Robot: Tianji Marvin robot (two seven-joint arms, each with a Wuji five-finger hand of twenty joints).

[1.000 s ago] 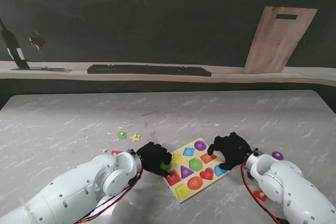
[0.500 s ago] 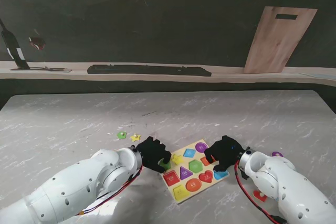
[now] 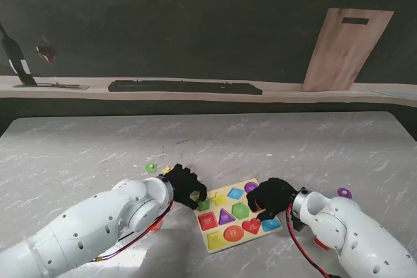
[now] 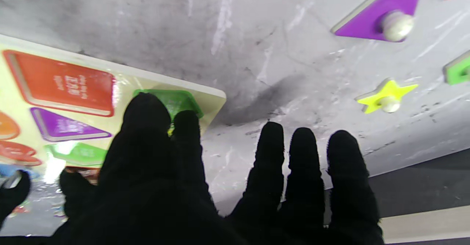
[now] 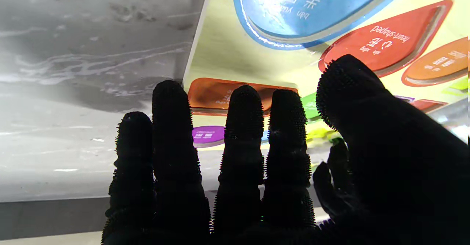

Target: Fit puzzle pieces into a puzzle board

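Observation:
The pale yellow puzzle board (image 3: 255, 185) lies in front of me with coloured shapes in its slots. My left hand (image 3: 184, 187) rests at the board's left corner, its fingers spread and holding nothing. In the left wrist view the left hand (image 4: 220, 171) has thumb and forefinger over a green slot (image 4: 172, 100). My right hand (image 3: 270, 198) lies on the board's right side, partly closed. The right wrist view has the right hand (image 5: 257, 164) stretched over the board (image 5: 227, 46), near a blue semicircle (image 5: 312, 6) and a red heart (image 5: 382, 35).
Loose pieces lie beside the board: a green piece (image 3: 150, 167), a yellow star (image 4: 385, 96), a purple triangle (image 4: 382, 15), a purple piece (image 3: 344, 193) at the right and a red one (image 3: 320, 244) by my right arm. A wooden cutting board (image 3: 345, 47) leans at the back.
The puzzle board has slid left and a little nearer to me, turning slightly. Both hands have moved left with it, the right hand coming nearer to me.

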